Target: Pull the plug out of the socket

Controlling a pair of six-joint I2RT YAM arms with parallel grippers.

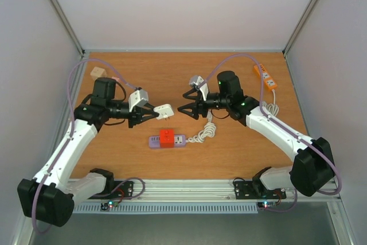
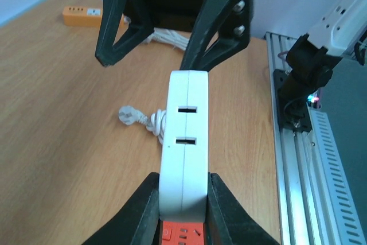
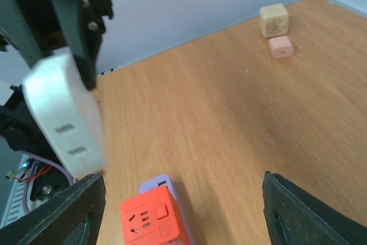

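Left tool [image 1: 153, 112] pinches the white socket [image 2: 184, 142]: a slim rounded slab, two dark slots on its face. Right tool [image 1: 183, 101] hangs spread wide.

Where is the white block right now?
Top view, centre-left: the white block is clamped in the left pincer, near the purple strip.

Through the left wrist camera, the near end of the white plug [image 2: 184, 142] is buried between the left gripper's fingers [image 2: 137, 213], so I can't see any prongs. The orange-red cube [image 2: 182, 234] is only a sliver down there. In the right wrist view, the right gripper's fingers [image 3: 60, 213] are cropped at the lower corners, and the purple strip [image 3: 159, 183] sits mostly behind the cube. From overhead, the white cord [image 1: 204, 132] slips under the right arm [image 1: 269, 124].
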